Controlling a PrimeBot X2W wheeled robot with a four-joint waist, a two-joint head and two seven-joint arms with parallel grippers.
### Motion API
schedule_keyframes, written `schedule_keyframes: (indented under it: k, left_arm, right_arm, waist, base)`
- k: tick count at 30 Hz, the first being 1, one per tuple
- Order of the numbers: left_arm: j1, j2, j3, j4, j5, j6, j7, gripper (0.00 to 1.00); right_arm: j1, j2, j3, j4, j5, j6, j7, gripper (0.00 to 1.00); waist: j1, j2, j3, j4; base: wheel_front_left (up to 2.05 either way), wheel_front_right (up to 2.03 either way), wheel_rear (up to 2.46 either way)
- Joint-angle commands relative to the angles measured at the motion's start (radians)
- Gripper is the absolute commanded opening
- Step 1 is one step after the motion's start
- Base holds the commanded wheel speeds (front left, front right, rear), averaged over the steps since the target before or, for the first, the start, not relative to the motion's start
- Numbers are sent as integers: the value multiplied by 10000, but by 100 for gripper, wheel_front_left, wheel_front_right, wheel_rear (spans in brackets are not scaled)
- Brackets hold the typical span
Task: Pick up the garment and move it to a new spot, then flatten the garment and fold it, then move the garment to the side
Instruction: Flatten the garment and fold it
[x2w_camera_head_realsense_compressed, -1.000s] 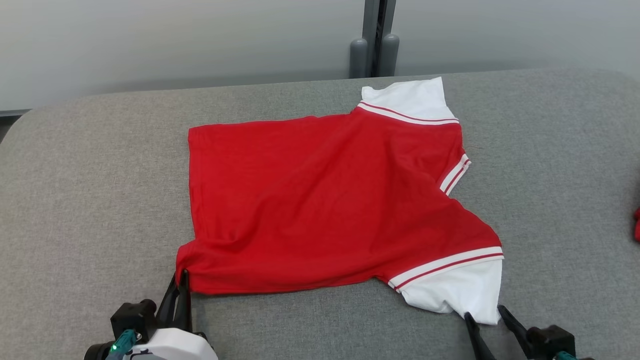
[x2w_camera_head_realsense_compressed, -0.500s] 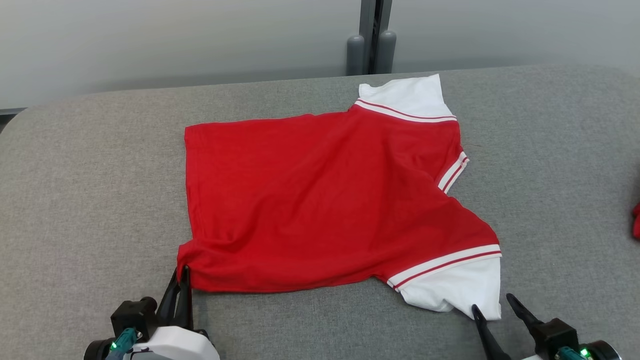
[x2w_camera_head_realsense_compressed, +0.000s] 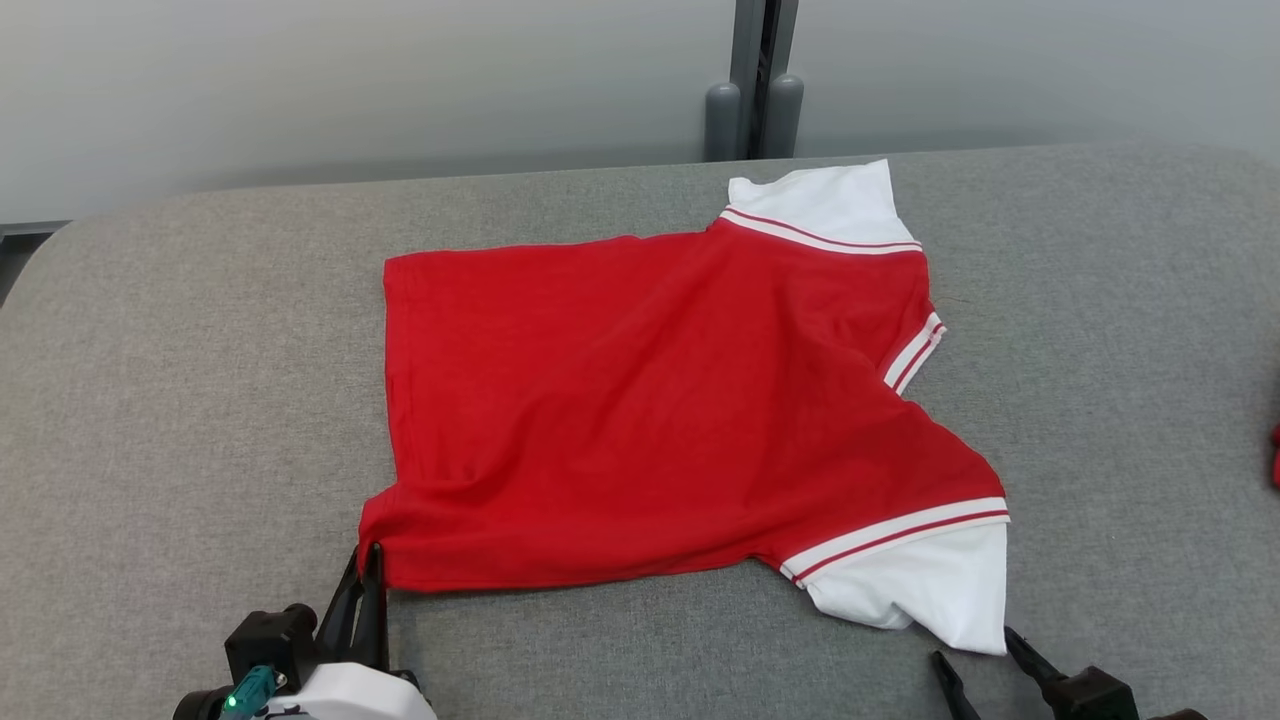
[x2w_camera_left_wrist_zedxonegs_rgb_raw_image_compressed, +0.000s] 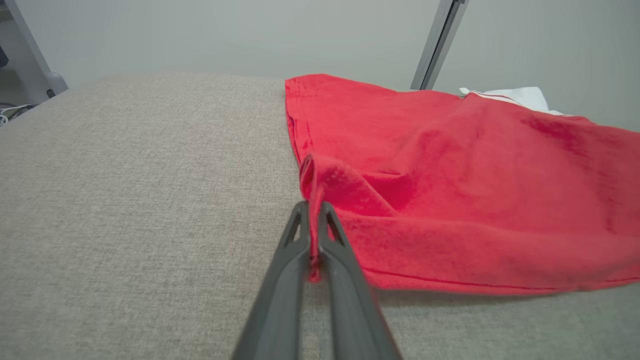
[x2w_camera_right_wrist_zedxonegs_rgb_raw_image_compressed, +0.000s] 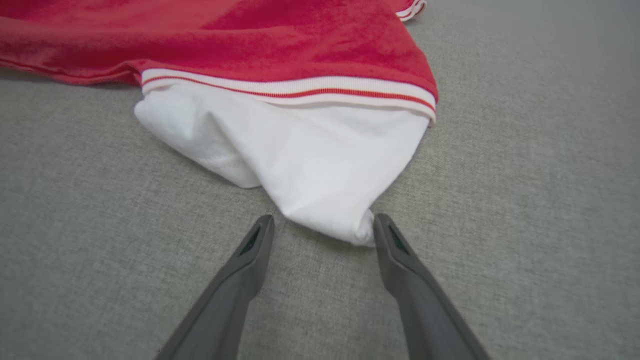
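Observation:
The garment (x2w_camera_head_realsense_compressed: 650, 400) is a red shirt with white sleeves, spread out on the grey padded table (x2w_camera_head_realsense_compressed: 180, 350). My left gripper (x2w_camera_head_realsense_compressed: 368, 562) is shut on the shirt's near left hem corner, and the left wrist view shows the red cloth (x2w_camera_left_wrist_zedxonegs_rgb_raw_image_compressed: 450, 190) pinched between the gripper's (x2w_camera_left_wrist_zedxonegs_rgb_raw_image_compressed: 312, 210) fingers. My right gripper (x2w_camera_head_realsense_compressed: 975, 655) stands open at the tip of the near white sleeve (x2w_camera_head_realsense_compressed: 930, 590). In the right wrist view the sleeve tip (x2w_camera_right_wrist_zedxonegs_rgb_raw_image_compressed: 310, 155) lies just ahead of this gripper (x2w_camera_right_wrist_zedxonegs_rgb_raw_image_compressed: 323, 221) and touches the right finger (x2w_camera_right_wrist_zedxonegs_rgb_raw_image_compressed: 395, 250).
A small red object (x2w_camera_head_realsense_compressed: 1275, 455) sits at the table's right edge. Two grey posts (x2w_camera_head_realsense_compressed: 755, 105) stand behind the table against a pale wall. Bare grey padding surrounds the shirt on the left, right and near sides.
The right gripper, still open, slid a little right and then drew back slightly from the sleeve tip. The whole picture shifted a bit. The left grip on the hem is unchanged.

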Motion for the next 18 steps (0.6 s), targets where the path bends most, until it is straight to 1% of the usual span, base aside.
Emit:
schedule_keyframes:
  k: [1, 6, 7, 8, 9, 10, 14, 18]
  left_arm:
    - [47, 46, 20, -38, 41, -48, -2, 0]
    - [42, 46, 50, -63, -2, -72, -2, 0]
    - [40, 46, 58, -66, 0, -80, -2, 0]
    - [36, 46, 61, -72, 5, -86, -2, 0]
    - [31, 46, 62, -81, 20, -91, -2, 0]
    - [27, 46, 60, -90, 40, -92, -2, 0]
    - [-5, 43, 42, -227, 58, -110, -2, 0]
    - [-139, 46, 41, -697, 153, -140, -2, 0]
  right_arm:
    - [78, -111, 98, 60, -27, -2, 6, 100]
    - [34, -146, 115, 149, -74, -2, 6, 100]
    - [-2, -115, 93, 164, -62, -2, 6, 94]
    - [-47, -85, 80, 176, -52, -2, 7, 44]
    - [-89, -55, 53, 199, -61, -2, 7, 5]
    - [-134, -1, 29, 175, -26, -2, 7, 0]
    - [-171, 62, -11, -25, 198, -2, 7, 0]
    - [-244, 79, 82, -752, 945, -2, 7, 0]
  waist:
    - [0, -1, -20, 5]
    - [0, -1, -24, 11]
    - [0, -1, -19, 11]
    - [0, -1, -12, 10]
    - [0, -1, -9, 11]
    - [0, -1, -8, 13]
    - [0, -1, -27, 18]
    - [0, -1, -167, -15]
  base:
    - [0, 0, 0]
    - [0, 0, 0]
    - [0, 0, 0]
    - [0, 0, 0]
    - [0, 0, 0]
    - [0, 0, 0]
    - [0, 0, 0]
    - [0, 0, 0]
